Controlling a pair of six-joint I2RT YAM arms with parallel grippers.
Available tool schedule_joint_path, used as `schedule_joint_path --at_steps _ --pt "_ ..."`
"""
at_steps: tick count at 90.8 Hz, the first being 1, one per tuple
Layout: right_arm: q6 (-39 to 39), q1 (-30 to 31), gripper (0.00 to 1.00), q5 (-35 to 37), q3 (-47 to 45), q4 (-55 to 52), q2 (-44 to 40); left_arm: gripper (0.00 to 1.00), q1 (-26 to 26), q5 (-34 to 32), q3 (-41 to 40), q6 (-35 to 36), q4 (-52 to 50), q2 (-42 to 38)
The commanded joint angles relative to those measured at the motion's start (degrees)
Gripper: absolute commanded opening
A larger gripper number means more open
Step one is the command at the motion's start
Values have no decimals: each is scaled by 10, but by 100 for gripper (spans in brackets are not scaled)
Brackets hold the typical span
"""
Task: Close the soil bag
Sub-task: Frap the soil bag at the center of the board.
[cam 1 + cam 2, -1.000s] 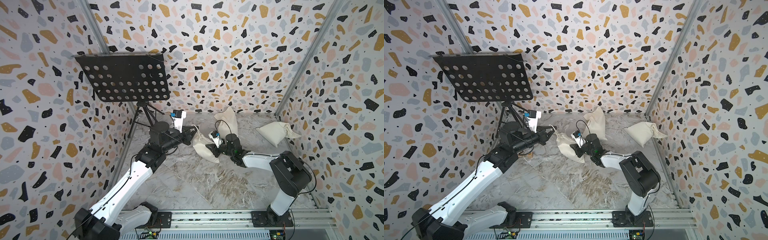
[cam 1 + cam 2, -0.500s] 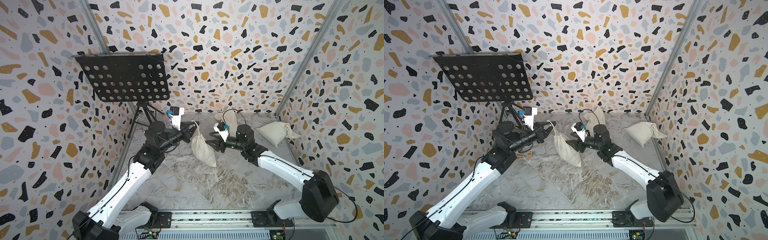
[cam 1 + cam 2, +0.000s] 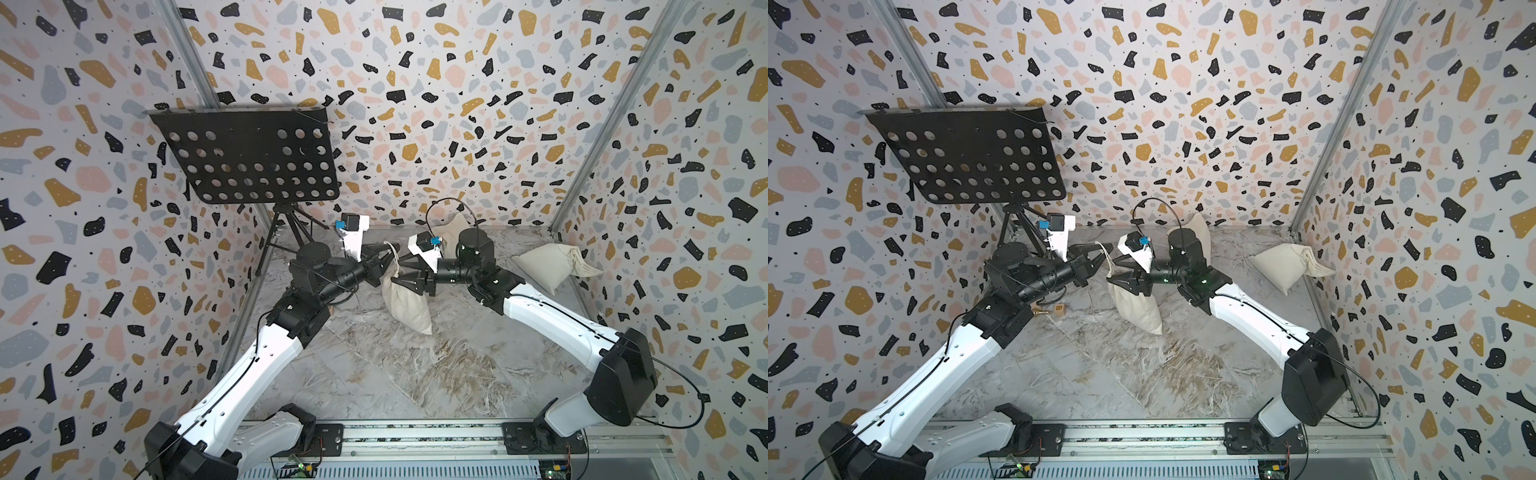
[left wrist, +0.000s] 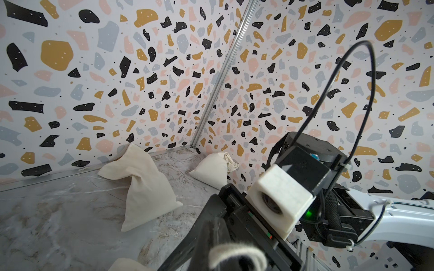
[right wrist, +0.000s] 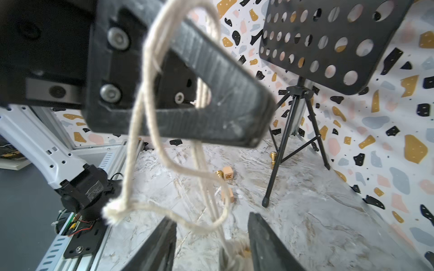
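Observation:
The soil bag [image 3: 405, 301] [image 3: 1138, 305] is a plump cream sack hanging by its white cords in mid-scene, its lower corner close to the floor. My left gripper [image 3: 387, 255] [image 3: 1104, 254] is shut on those cords above the bag. The looped cord [image 4: 237, 252] shows in its jaws [image 4: 217, 221], and from the right wrist the cords [image 5: 141, 117] drape over them. My right gripper [image 3: 401, 274] [image 3: 1118, 272] [image 5: 211, 218] is open, with a finger on each side of the gathered neck [image 5: 237, 258], not pinching it.
A black perforated music stand [image 3: 249, 158] on a tripod stands at the back left. A beige stuffed sack [image 3: 548, 270] lies against the right wall, and a flat cloth bag [image 3: 453, 226] leans on the back wall. Near the tripod are a lettered wooden block [image 3: 1060, 309] and a brass piece [image 3: 1040, 309].
The bag has swung down to hang more upright by its cords as my left gripper stayed nearly in place. My right gripper opened, let go of the bag and moved up to its neck.

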Motion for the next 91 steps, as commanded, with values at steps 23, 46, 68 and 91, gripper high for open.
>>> schedule_joint_path --at_steps 23,46,68,91 --pt "-19 1 23 -35 74 -47 44 0 -2 20 17 9 46 -29" --pt "-64 -4 8 52 5 -72 92 0 -2 61 75 -15 55 -37" --pt "-84 -20 12 164 -69 -73 161 0 -2 52 156 17 -2 -63" --pt "-73 -35 16 228 -99 -81 178 0 -2 22 198 27 -23 -82"
